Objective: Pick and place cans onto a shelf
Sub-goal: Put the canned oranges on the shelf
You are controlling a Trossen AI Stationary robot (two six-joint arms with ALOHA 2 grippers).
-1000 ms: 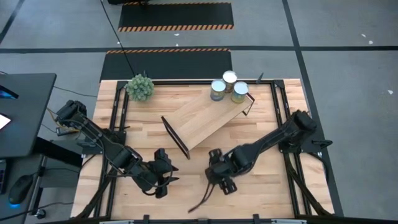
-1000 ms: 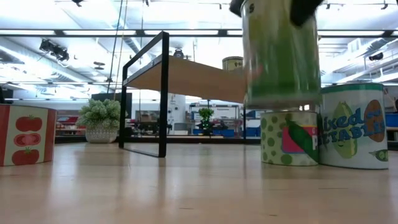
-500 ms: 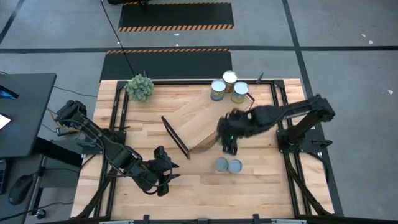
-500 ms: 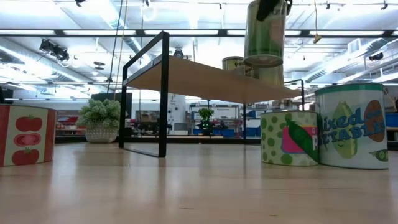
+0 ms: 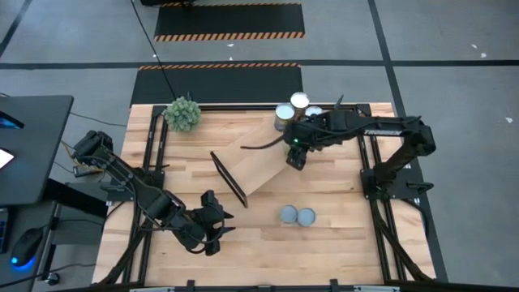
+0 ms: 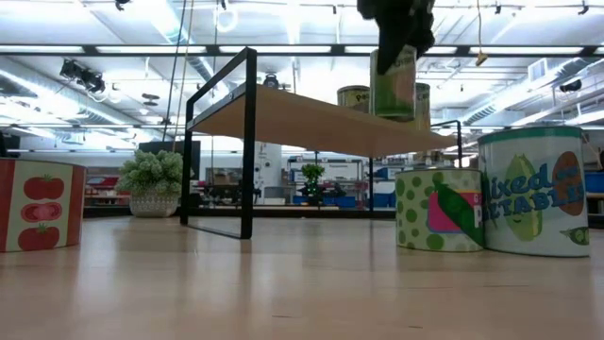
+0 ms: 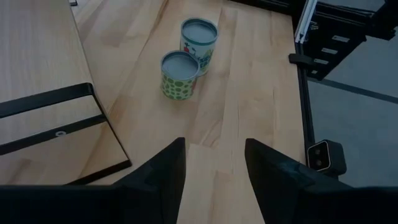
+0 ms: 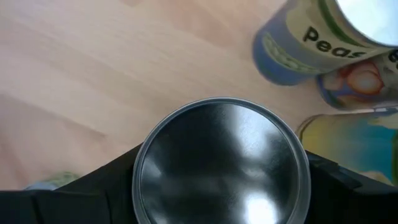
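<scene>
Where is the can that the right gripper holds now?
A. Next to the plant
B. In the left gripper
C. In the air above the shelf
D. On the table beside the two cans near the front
C: the right gripper holds the can over the shelf, near the cans already standing there.

Overhead and table-level views, both on the shelf (image 5: 263, 158); two wrist close-ups.
</scene>
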